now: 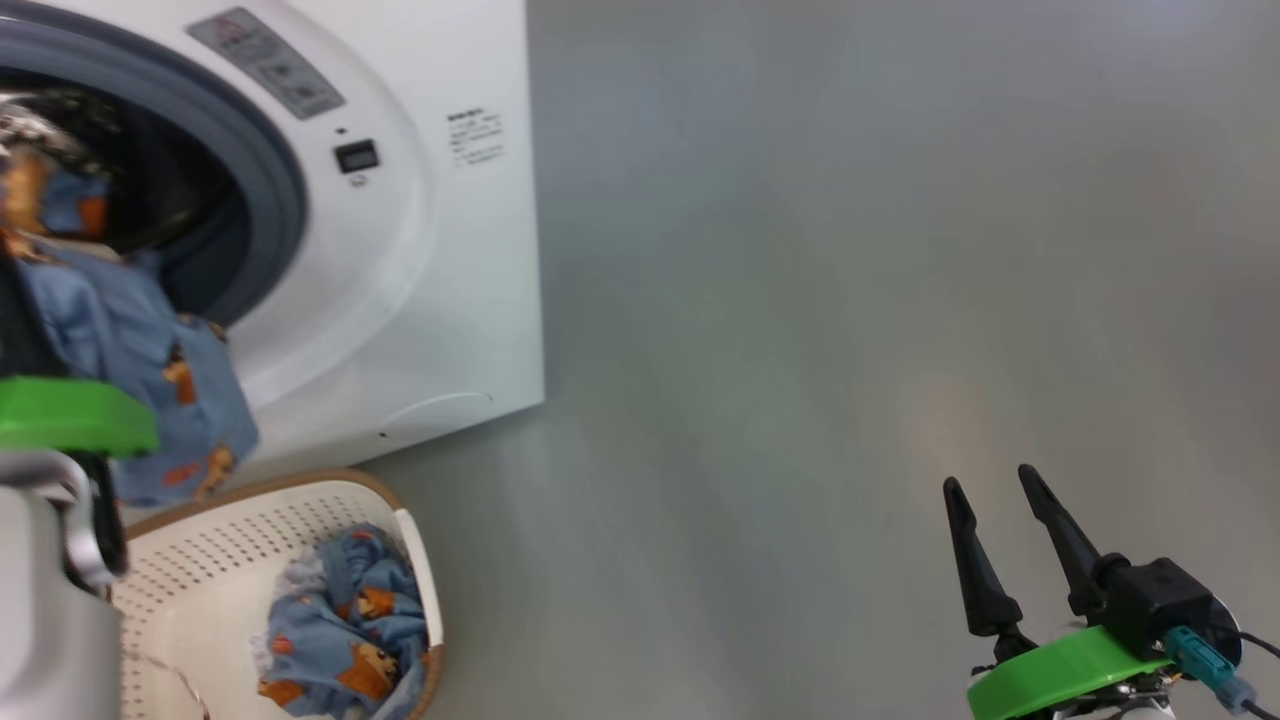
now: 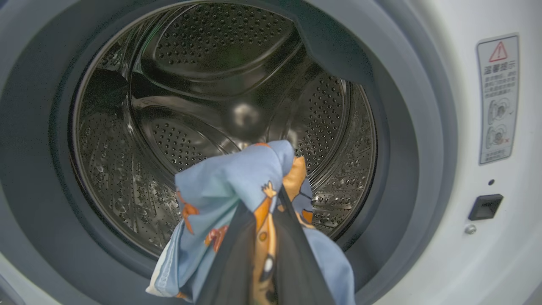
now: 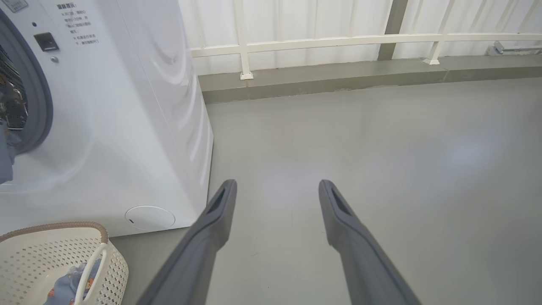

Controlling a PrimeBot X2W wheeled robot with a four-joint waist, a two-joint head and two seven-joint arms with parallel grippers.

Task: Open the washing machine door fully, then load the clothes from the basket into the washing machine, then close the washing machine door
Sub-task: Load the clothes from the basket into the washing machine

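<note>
Light blue fabric printed with orange-brown figures is noted in two places. One garment [image 2: 228,182] is pinched between the closed fingers of the left hand [image 2: 275,203] at the mouth of the washing machine [image 1: 440,250], inside the ring of the grey gasket [image 2: 406,127] and just in front of the steel drum [image 2: 203,84]. In the head view its tail is seen hanging down the machine front, above the basket [image 1: 210,560]. A second crumpled bundle of the clothes [image 1: 345,620] lies in the basket against its side wall; the basket stands on the floor [image 1: 850,300] just beside the machine's base. The right hand [image 1: 989,478] is held wide with nothing between its fingers, well apart from the machine. The cloth is judged light, limp and unable to keep a shape. It will drape and trail, so a hem could be caught on the gasket lip or left hanging out of the opening. Hold is best taken on a bunched fold near the middle of the bundle, not at an edge. Slipping is thought unlikely, and breakage is no concern.
</note>
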